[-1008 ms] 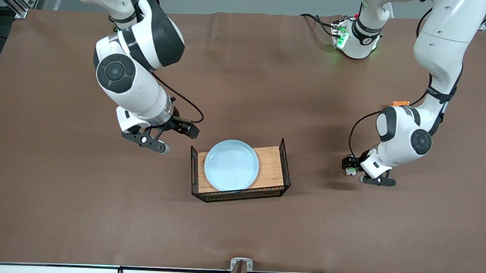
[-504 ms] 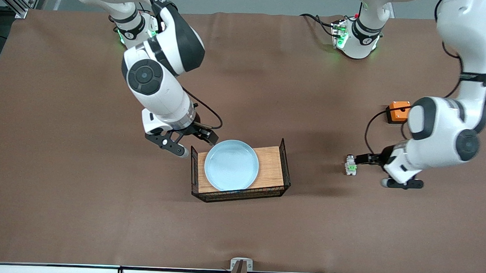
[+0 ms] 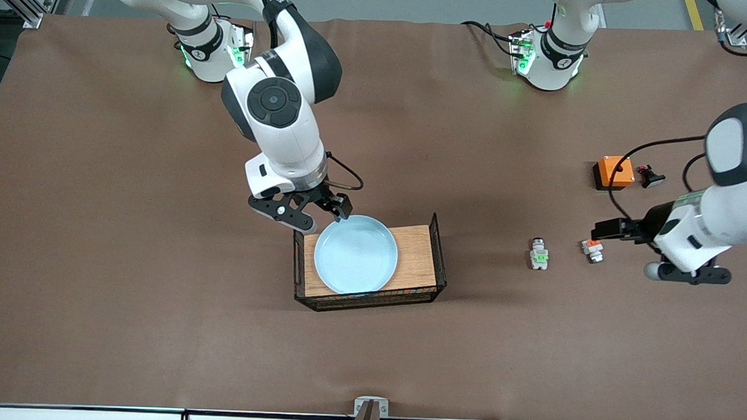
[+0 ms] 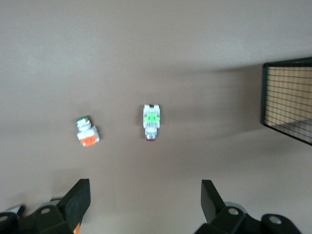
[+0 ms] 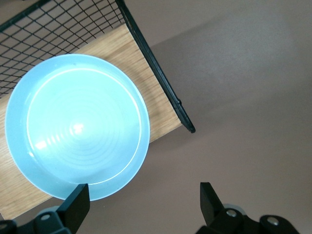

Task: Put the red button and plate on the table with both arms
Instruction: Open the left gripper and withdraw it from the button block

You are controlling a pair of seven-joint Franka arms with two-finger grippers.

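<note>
Front cam is sitting high, facing both arm bases, covering the whole worktop (image 3: 127, 326). Left wrist cam is looking straight down near the red button (image 4: 151, 121); right wrist cam is looking down close over the plate (image 5: 78, 124). Front view is sharing both spots.

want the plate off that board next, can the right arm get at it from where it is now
Probably yes. The right gripper hangs open over the plate rim at the rack end, the plate lies uncovered on the board, though the wire end wall stands close.
</note>
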